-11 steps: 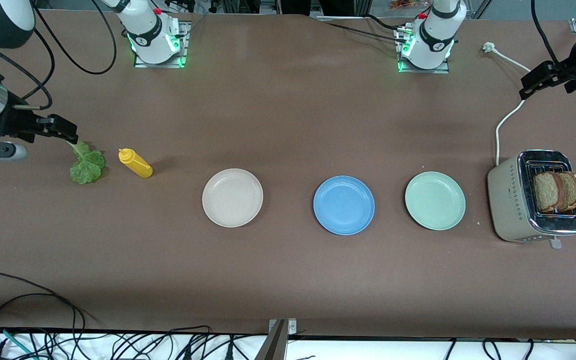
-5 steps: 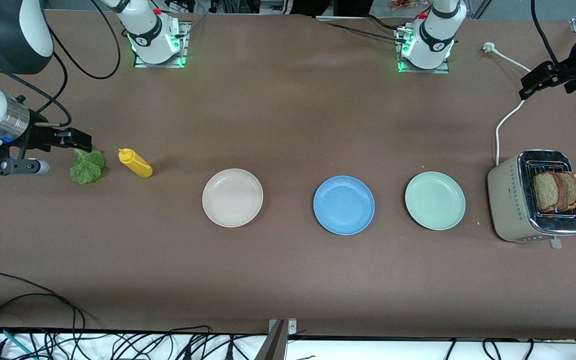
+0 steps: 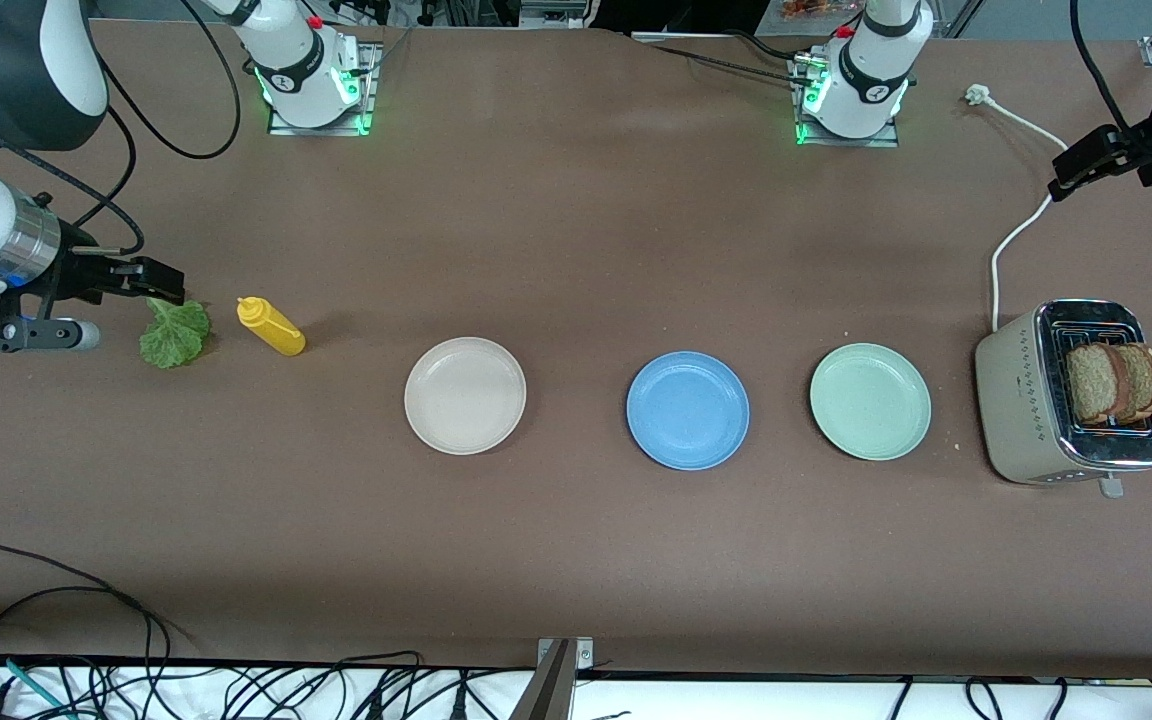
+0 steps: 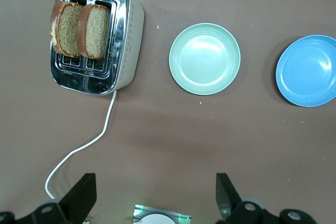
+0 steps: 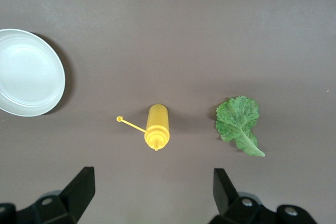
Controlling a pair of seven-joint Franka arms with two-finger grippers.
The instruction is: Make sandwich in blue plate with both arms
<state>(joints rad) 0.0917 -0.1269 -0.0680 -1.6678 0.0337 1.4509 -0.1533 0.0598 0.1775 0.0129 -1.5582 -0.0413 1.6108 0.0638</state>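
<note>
The blue plate point(image 3: 687, 410) point(image 4: 307, 71) lies bare, between a cream-white plate point(image 3: 465, 395) and a mint-green plate point(image 3: 870, 401). Two brown bread slices point(image 3: 1116, 382) point(image 4: 81, 22) stand upright in a toaster point(image 3: 1026, 400) at the left arm's end of the table. A ruffled lettuce leaf point(image 3: 174, 333) point(image 5: 239, 124) lies flat at the right arm's end. My right gripper point(image 3: 158, 284) point(image 5: 152, 187) hangs open and empty in the air by the leaf's stem end. My left gripper point(image 3: 1076, 165) point(image 4: 155, 192) hangs open and empty over the toaster's white cord point(image 3: 1011, 245).
A yellow squeeze bottle point(image 3: 271, 327) point(image 5: 157, 127) lies on its side between the lettuce and the cream-white plate point(image 5: 26, 72). The mint-green plate point(image 4: 205, 59) sits beside the toaster point(image 4: 94, 30). The cord's plug point(image 3: 978, 95) lies near the left arm's base. Cables hang along the front edge.
My right gripper has come in over the lettuce's stem end and then held still. My left gripper has drifted slightly toward the table's end. Nothing on the table has moved.
</note>
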